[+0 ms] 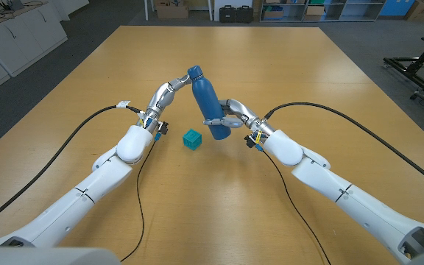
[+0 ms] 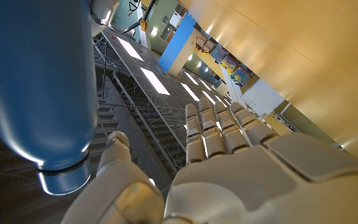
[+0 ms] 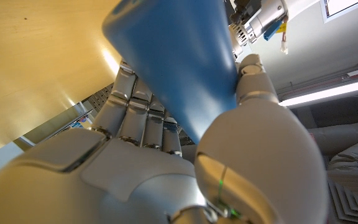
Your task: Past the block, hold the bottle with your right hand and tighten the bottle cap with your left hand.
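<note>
The blue bottle [image 1: 206, 101] is tilted and held up off the wooden table [image 1: 285, 66], so it blocks the middle. The right hand [image 1: 230, 118] wraps its lower part and the left hand [image 1: 174, 86] sits at its cap [image 1: 195, 72], so both sides of the bottle are taken. A small teal block [image 1: 191, 139] sits on the table just below the bottle, between the two arms. Past the bottle, the table is wide and bare.
</note>
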You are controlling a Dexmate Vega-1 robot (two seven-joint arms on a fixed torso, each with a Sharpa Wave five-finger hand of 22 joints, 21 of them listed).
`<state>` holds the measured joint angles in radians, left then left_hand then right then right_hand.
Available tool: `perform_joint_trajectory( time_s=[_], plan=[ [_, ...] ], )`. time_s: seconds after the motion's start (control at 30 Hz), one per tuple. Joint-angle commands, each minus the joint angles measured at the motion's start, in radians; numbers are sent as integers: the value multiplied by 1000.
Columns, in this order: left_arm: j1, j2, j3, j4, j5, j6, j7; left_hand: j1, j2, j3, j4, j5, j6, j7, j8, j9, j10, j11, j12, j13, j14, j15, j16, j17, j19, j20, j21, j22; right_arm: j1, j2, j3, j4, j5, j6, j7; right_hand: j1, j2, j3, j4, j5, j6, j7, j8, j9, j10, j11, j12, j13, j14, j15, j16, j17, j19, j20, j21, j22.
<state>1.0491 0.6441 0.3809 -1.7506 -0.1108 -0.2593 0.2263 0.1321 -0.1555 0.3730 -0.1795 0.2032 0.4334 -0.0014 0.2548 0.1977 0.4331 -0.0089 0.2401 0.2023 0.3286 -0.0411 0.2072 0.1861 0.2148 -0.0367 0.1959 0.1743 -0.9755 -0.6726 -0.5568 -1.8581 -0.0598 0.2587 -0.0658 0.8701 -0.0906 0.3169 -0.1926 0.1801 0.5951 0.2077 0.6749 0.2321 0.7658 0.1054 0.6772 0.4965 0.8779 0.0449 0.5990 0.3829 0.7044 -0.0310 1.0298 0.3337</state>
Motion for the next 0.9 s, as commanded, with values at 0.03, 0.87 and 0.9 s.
perform_joint_trajectory(
  time_s=[0.03, 0.87, 0.9],
  plan=[
    [3, 0, -1, 1, -18, 8, -1, 3, -13, 6, 3, 0, 8, -1, 5, 5, 10, -4, 5, 5, 15, -65, 3, 3, 8, -9, 1, 3, -63, -32, 51, -73, 14, 29, -15, 211, 225, 161, 32, -1, 262, -240, 1, -1, 277, -273, 9, 5, 164, -257, -3, 3, 27, -157, 10, 1],
    [73, 0, -27, 1, -25, -98, 38, 6, -13, 1, 11, -2, 23, 3, 8, 5, 25, 1, 6, 6, 33, -72, 7, 3, 19, -12, 4, 3, 5, 20, 28, 57, -3, -126, -37, 209, 223, 166, 32, 0, 261, -236, 0, -4, 280, -270, 0, 8, 168, -257, -7, 10, 21, -156, 31, 0],
    [74, 0, -28, 1, -24, -100, 39, 6, -14, 0, 11, -2, 22, 2, 7, 5, 25, 1, 6, 6, 33, -72, 7, 3, 18, -11, 4, 3, 6, 20, 28, 59, -1, -127, -36, 209, 223, 166, 32, 0, 261, -236, 0, -4, 280, -270, 0, 9, 168, -257, -7, 11, 20, -156, 32, 0]
  ],
)
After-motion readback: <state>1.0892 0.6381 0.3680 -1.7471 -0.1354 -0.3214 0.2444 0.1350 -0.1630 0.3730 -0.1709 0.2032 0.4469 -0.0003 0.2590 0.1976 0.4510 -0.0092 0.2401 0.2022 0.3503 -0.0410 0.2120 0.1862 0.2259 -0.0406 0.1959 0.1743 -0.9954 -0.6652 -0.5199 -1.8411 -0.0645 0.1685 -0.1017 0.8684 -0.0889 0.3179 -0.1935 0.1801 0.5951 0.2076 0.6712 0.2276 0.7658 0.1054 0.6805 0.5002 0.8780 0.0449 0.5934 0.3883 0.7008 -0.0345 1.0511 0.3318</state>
